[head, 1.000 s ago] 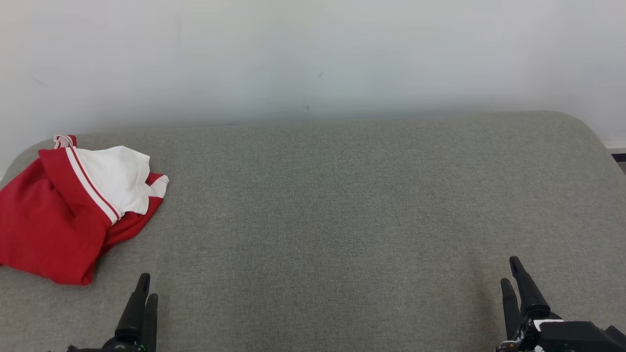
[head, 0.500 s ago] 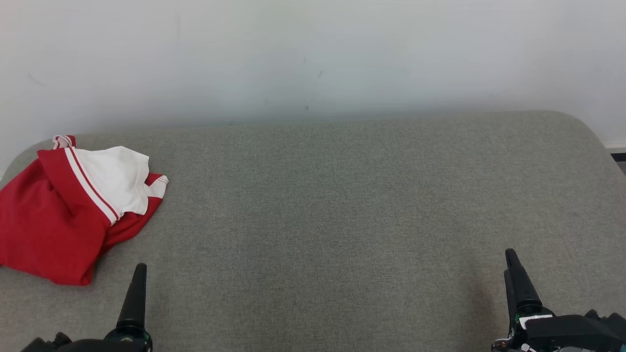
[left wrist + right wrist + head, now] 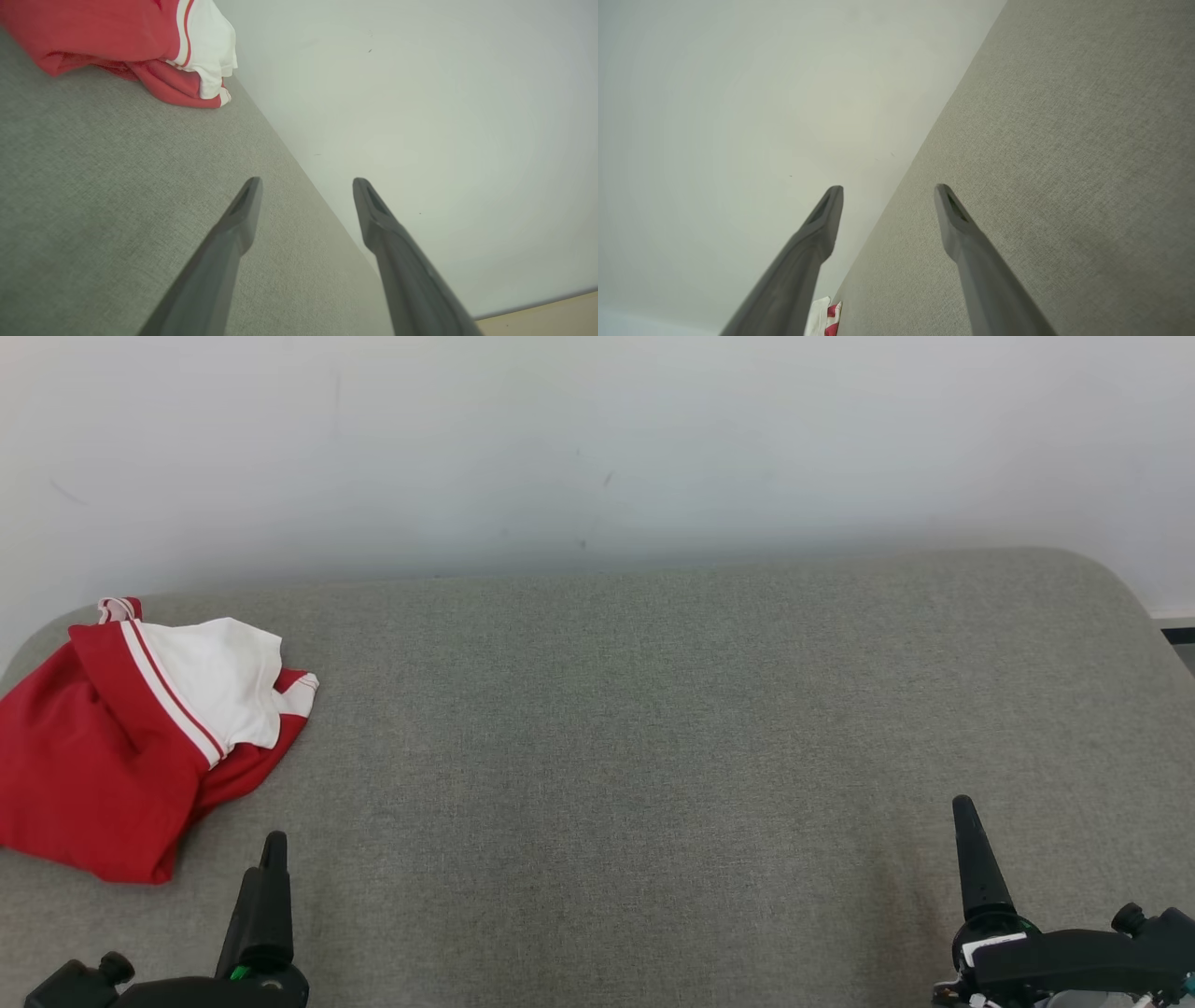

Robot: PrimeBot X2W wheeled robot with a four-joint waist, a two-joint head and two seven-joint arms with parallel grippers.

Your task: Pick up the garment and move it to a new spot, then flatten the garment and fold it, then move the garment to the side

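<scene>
Fingers spread on left gripper point(image 3: 306, 182) and right gripper point(image 3: 888, 187), both empty. Crumpled red-and-white fabric garment point(image 3: 103, 756) lies at left edge of grey upholstered bench point(image 3: 653, 728). Pickup step not begun; next, left gripper must reach it and pinch a fold.

The garment point(image 3: 112, 737) runs off the head view's left edge.

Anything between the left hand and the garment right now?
No. The grey surface between the left hand and the garment is bare, as the head and left wrist views show.
</scene>
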